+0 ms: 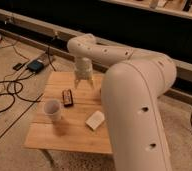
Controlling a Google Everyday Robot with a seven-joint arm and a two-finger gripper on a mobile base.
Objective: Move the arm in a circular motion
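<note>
The cream-white arm [139, 100] of thick rounded tubes with dark screw holes fills the right half of the camera view and bends back to the upper middle. Its ribbed wrist [83, 66] points down. The small gripper [83, 84] hangs over the back edge of the low wooden table [49, 137]. Its two fingers stand apart and hold nothing. It is above and behind the dark rectangular object [67, 96], not touching it.
A white cup [53, 109] and a pale block [95, 120] stand on the table. The arm hides the table's right side. Cables [9, 92] and a dark box [35, 65] lie on the floor at the left. A dark shelf unit [139, 30] runs behind.
</note>
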